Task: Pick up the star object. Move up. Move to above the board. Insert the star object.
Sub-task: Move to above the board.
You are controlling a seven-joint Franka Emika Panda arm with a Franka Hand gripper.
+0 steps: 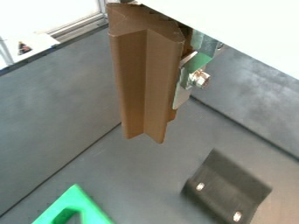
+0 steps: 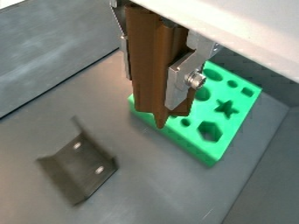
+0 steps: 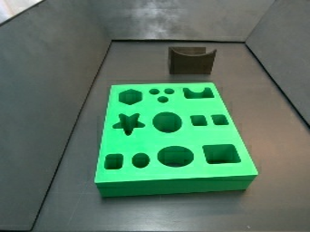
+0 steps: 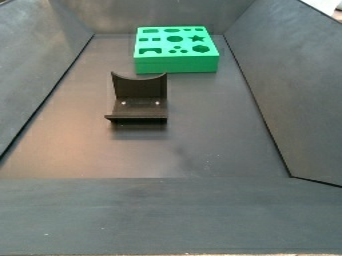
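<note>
My gripper (image 2: 152,77) is shut on the star object (image 2: 149,66), a tall brown ridged prism held upright between the silver fingers (image 2: 180,83). It also shows in a wrist view (image 1: 142,83), where it hides one finger. It hangs well above the floor, its lower tip over the near edge of the green board (image 2: 183,140). A corner of the board shows in a wrist view (image 1: 84,198). The board lies flat in both side views (image 3: 194,136) (image 4: 174,66), its star hole (image 3: 127,123) empty. Neither the gripper nor the star object appears in the side views.
The dark fixture stands on the floor apart from the board in both side views (image 3: 191,60) (image 4: 136,98) and below the gripper in both wrist views (image 1: 228,188) (image 2: 79,164). Sloping grey walls (image 3: 72,100) enclose the floor.
</note>
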